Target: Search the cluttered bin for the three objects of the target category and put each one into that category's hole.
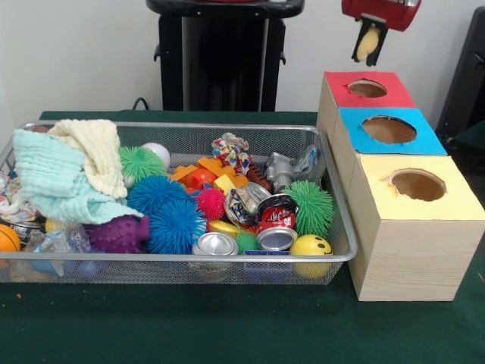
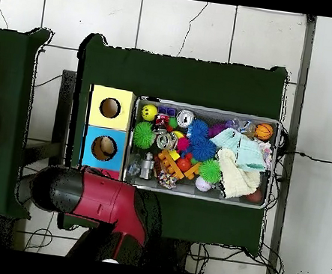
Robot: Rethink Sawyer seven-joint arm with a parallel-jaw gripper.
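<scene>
Bright, even light; soft shadows

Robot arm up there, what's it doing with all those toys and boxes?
It's sorting. The end effector is shut on a small yellowish object, held just above the red-topped box. That box sits in a row with a blue-topped box and a yellow-topped box, each with a round hole. Beside them, the wire bin is still packed with spiky balls, crushed cans, cloths and a smiley ball. The object hasn't gone into a hole yet.
</scene>
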